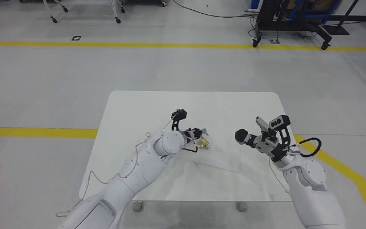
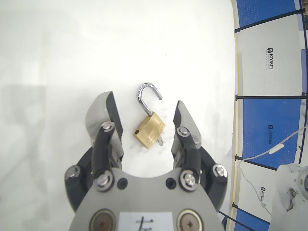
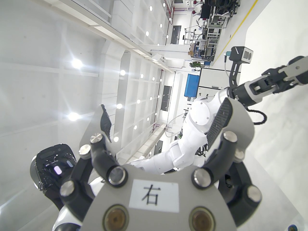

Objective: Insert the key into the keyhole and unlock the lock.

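A small brass padlock (image 2: 149,130) lies on the white table (image 2: 72,49), its chrome shackle (image 2: 145,94) swung open. A silver key (image 2: 160,141) sticks out of the lock's bottom end. My left gripper (image 2: 147,118) hovers just above the padlock, open, one finger on each side and neither touching it. From above, the padlock (image 1: 203,141) lies near the table's middle at the left gripper (image 1: 198,135). My right gripper (image 1: 247,137) is raised over the table's right part, tipped up and open, holding nothing. In the right wrist view, the right gripper (image 3: 166,114) has nothing between its pads.
The table's front edge (image 1: 189,200) runs close to both arms. Blue and white panels (image 2: 267,56) stand beyond the table's right side. A thin white cable (image 2: 262,153) hangs by the left arm.
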Tool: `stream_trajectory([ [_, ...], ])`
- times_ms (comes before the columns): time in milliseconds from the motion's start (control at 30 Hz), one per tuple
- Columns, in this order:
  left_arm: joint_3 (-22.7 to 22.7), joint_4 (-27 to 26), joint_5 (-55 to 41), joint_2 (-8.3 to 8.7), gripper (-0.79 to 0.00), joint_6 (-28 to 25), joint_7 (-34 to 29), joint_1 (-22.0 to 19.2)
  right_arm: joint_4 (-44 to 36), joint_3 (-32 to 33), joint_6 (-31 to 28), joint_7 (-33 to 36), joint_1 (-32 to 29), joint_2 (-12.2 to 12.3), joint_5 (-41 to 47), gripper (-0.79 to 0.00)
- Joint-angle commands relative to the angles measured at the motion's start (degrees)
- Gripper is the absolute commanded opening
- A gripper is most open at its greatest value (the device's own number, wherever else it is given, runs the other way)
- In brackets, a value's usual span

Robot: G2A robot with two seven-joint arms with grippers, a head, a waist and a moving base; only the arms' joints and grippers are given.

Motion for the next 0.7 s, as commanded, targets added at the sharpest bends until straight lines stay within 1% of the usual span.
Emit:
stream_trajectory([
  [0,-2.66,-1.95,-1.87,0.72,0.0,-1.74,-0.31,1.25,0.0,0.0,0.0,0.0,0.0,0.0,0.0,0.0],
  [33,-3.77,-2.78,-3.11,0.99,0.0,-2.48,-0.5,1.96,0.0,0.0,0.0,0.0,0.0,0.0,0.0,0.0],
  [100,-7.88,-6.68,-7.2,2.07,0.0,-5.84,-0.49,5.31,0.0,0.0,0.0,0.0,0.0,0.0,0.0,0.0],
  [133,-9.15,-7.93,-8.56,2.39,0.0,-7.22,-0.39,6.47,0.0,0.0,0.0,0.0,0.0,0.0,0.0,0.0],
  [200,-13.74,-11.68,-15.34,3.33,0.0,-14.01,-0.44,11.31,0.0,0.0,0.0,0.0,0.0,0.0,0.0,0.0],
  [267,-16.46,-12.43,-18.41,3.95,0.0,-18.0,-0.85,14.02,0.0,0.0,0.0,0.0,0.0,0.0,0.0,0.0],
  [333,-18.51,-12.77,-18.6,4.54,0.0,-21.71,-0.93,15.76,0.0,0.0,0.0,0.0,0.0,0.0,0.0,0.0],
  [367,-18.99,-13.29,-16.26,4.84,0.0,-22.68,-0.38,15.95,0.0,0.0,0.0,0.0,0.0,0.0,0.0,0.0],
  [433,-19.76,-16.38,-13.09,5.29,0.0,-27.11,0.01,16.58,-0.19,-0.19,0.29,-0.81,-0.02,-0.07,0.53,0.0],
  [533,-21.82,-20.39,-4.59,6.13,0.0,-32.83,4.58,17.9,-0.97,1.65,-0.26,-2.97,0.24,-0.03,1.92,0.0],
  [567,-22.69,-22.91,-0.56,6.44,0.0,-36.55,7.31,18.51,-1.3,3.03,-1.16,-4.03,0.28,0.06,1.7,0.0],
  [600,-23.77,-25.18,3.13,6.75,0.0,-41.35,11.08,20.01,-1.74,4.53,-1.97,-4.99,0.29,0.16,1.65,0.0],
  [633,-24.64,-26.91,4.82,6.95,0.0,-44.86,14.16,21.81,-2.29,6.08,-2.98,-5.63,0.3,0.25,1.8,0.0],
  [667,-25.4,-28.31,5.3,7.09,0.0,-47.23,16.51,23.32,-2.95,7.55,-4.31,-5.84,0.28,0.31,2.35,0.0],
])
